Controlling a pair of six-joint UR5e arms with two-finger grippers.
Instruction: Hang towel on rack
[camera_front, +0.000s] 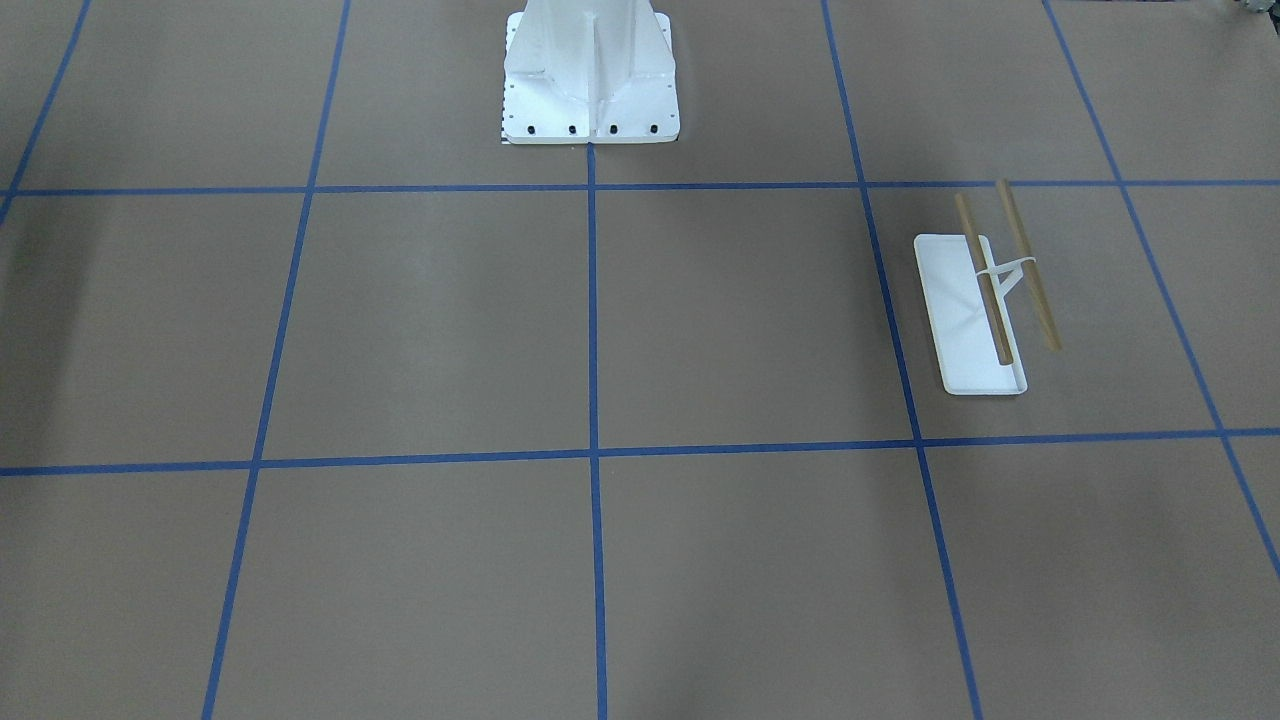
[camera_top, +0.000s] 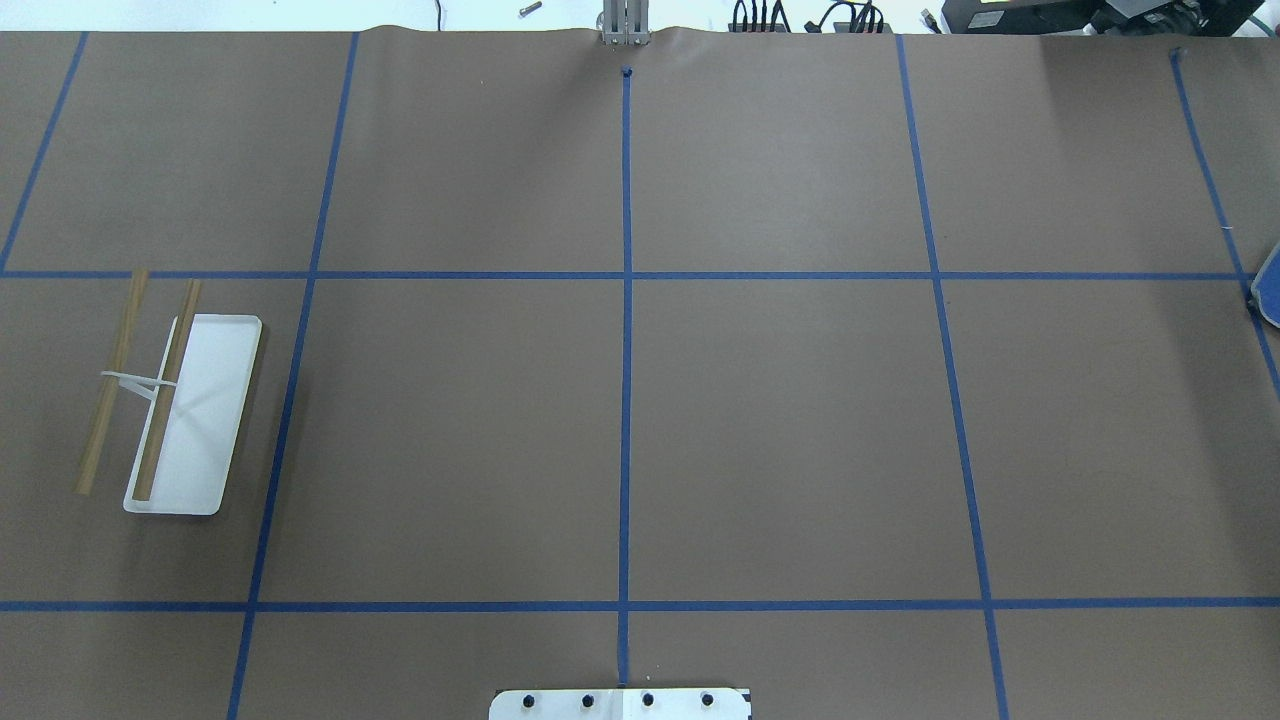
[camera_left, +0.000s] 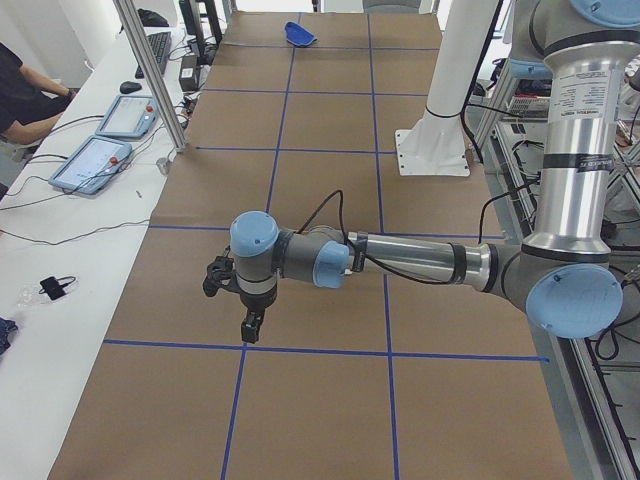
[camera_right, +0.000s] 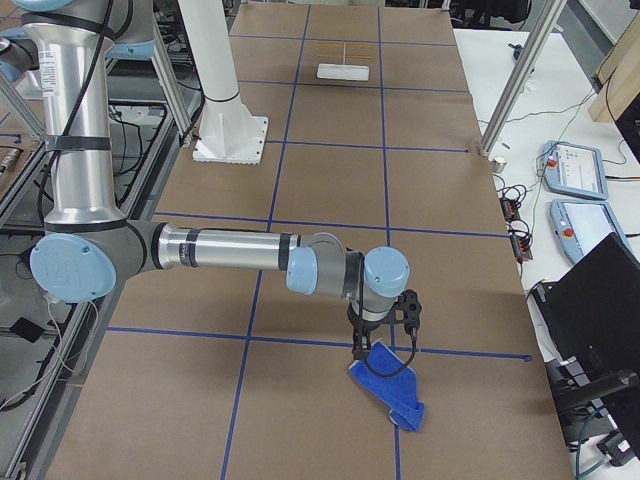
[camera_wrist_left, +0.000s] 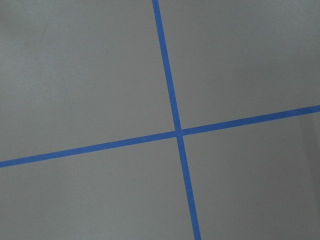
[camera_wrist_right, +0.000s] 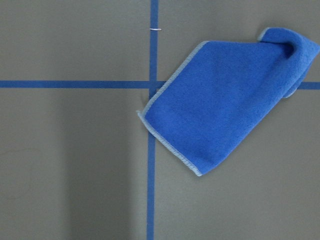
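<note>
The table (camera_top: 780, 430) is covered end to end in brown paper, ruled into large squares by blue tape (camera_top: 626, 300). A white bolted pedestal (camera_front: 590, 80) stands at 12 o'clock in the front-facing view, on the robot's edge. Along the opposite side runs a white bench (camera_left: 60, 250) with two pendants (camera_left: 95, 163) and loose cables, and a person (camera_left: 20, 90) sits at it. Slanted aluminium posts (camera_right: 520, 70) rise from the table's border.

The rack (camera_top: 190, 410) stands at 9 o'clock in the overhead view, close to that end of the paper. Its tray (camera_top: 215, 400) sits inside one square, and the outer of its rods (camera_top: 110, 385) overhangs the tray toward the table's end. The towel (camera_wrist_right: 225, 105) lies at the other end, at 3 o'clock overhead, where only a sliver shows at the view's border. It is blue side up and flat, with one corner curled over at 2 o'clock in the right wrist view, and its left corner covers a tape line. A broad run of paper and tape lines lies between the rack and the towel.

The right gripper (camera_right: 366, 350) hangs at the towel's near corner. It is clear of the cloth, and its jaws stand wide open. The left gripper (camera_left: 249, 326) points down over a tape crossing, and its jaws are wide open too.
</note>
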